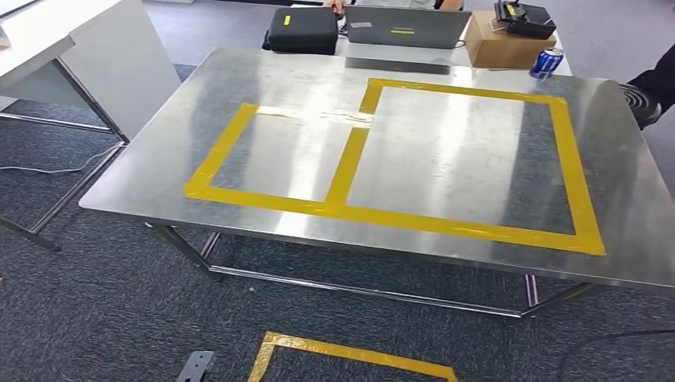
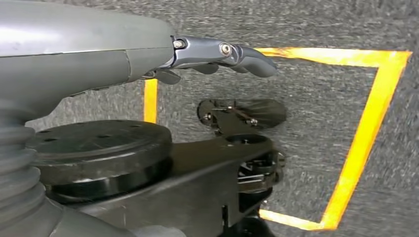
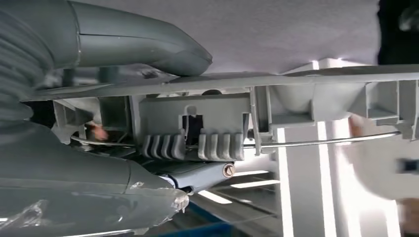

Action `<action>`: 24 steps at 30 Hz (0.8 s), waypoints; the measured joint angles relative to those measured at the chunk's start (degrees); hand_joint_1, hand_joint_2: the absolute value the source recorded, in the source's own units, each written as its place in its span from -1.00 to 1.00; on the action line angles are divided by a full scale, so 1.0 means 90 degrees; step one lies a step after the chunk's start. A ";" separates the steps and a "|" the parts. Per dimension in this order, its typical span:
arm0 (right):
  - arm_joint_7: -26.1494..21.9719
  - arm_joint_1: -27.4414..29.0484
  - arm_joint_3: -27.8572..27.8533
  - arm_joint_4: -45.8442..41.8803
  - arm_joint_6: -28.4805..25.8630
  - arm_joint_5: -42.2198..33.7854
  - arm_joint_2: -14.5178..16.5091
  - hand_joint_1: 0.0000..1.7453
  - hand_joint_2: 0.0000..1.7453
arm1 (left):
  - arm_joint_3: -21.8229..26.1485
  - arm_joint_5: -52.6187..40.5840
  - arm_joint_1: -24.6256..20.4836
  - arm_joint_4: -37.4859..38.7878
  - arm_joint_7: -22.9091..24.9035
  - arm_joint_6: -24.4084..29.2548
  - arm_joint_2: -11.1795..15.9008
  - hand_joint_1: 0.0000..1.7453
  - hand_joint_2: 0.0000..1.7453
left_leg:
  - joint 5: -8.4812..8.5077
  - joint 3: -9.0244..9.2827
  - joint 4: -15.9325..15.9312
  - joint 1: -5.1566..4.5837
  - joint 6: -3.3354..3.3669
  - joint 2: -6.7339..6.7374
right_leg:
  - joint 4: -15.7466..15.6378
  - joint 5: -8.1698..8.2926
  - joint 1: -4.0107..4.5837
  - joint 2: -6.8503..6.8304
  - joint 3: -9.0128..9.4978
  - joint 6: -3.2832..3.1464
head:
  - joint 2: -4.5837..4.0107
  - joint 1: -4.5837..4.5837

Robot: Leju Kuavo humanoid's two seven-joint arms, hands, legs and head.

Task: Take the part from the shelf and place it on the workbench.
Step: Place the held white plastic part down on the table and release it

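The part (image 3: 197,131) is a grey plastic moulding with ribbed clips and a thin metal rod running along it. My right hand (image 3: 84,187) grips it, the thick thumb (image 3: 143,44) over one side and the darker fingers (image 3: 202,175) under the other. The workbench (image 1: 446,159) is a bare steel table ahead of me in the head view, marked with a small yellow tape rectangle (image 1: 208,167) and a larger one (image 1: 575,183). My left hand (image 2: 217,52) hangs over the carpet with its fingers stretched out and nothing in them.
Behind the workbench stand a black case (image 1: 302,30), a grey laptop (image 1: 402,28), a cardboard box (image 1: 501,49) and a blue can (image 1: 546,62). A white table (image 1: 79,48) stands at the left. A yellow tape square (image 1: 342,354) marks the floor at my feet.
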 joint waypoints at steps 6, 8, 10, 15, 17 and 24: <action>0.0103 -0.0967 0.1231 0.0423 0.0214 0.0197 -0.0485 1.00 1.00 | 0.0001 -0.0048 -0.0052 0.0000 0.0042 -0.0002 0.0000 -1.00 1.00 | 0.0039 -0.0008 0.0001 0.0001 0.0033 -0.0012 | -0.0009 0.0019 -0.0001 -0.0033 -0.0014 0.0012 | -0.0001 -0.0003; 0.0110 -0.1058 0.1421 0.0477 0.0205 0.0177 -0.0589 1.00 1.00 | 0.0002 -0.0049 -0.0039 0.0000 0.0049 -0.0002 -0.0001 -1.00 1.00 | 0.0046 -0.0015 0.0000 0.0003 0.0029 -0.0028 | -0.0009 0.0019 0.0002 -0.0049 -0.0014 0.0012 | 0.0000 -0.0002; 0.0125 -0.1098 0.1556 0.0528 0.0201 0.0172 -0.0664 1.00 1.00 | 0.0002 -0.0049 -0.0038 0.0000 0.0053 -0.0002 -0.0002 -1.00 1.00 | 0.0049 -0.0018 0.0000 0.0005 0.0025 -0.0036 | -0.0007 0.0019 0.0004 -0.0055 -0.0015 0.0011 | -0.0001 -0.0001; 0.0116 -0.1607 0.1988 0.0876 0.0525 0.0434 -0.0712 1.00 1.00 | 0.0002 -0.0090 -0.0046 0.0000 0.0057 -0.0007 -0.0002 -1.00 1.00 | 0.0049 -0.0035 -0.0004 0.0004 0.0018 -0.0015 | 0.0000 0.0032 0.0004 -0.0013 -0.0037 0.0001 | 0.0001 -0.0001; 0.0156 -0.2242 0.2407 0.1430 0.0633 0.0875 -0.0583 1.00 1.00 | 0.0002 -0.0167 -0.0067 0.0000 0.0057 -0.0027 -0.0002 -1.00 1.00 | 0.0057 -0.0042 -0.0005 0.0005 0.0008 0.0006 | 0.0001 0.0049 0.0005 0.0012 -0.0056 -0.0004 | 0.0000 -0.0001; 0.0649 -0.4369 0.4006 0.4330 -0.0076 0.2211 0.0812 1.00 1.00 | -0.0044 -0.0491 -0.0133 0.0000 0.0169 0.0065 -0.0011 -1.00 1.00 | 0.0106 -0.0055 -0.0006 0.0029 -0.0019 0.0024 | 0.0001 0.0092 0.0026 0.0021 -0.0078 -0.0025 | 0.0000 -0.0002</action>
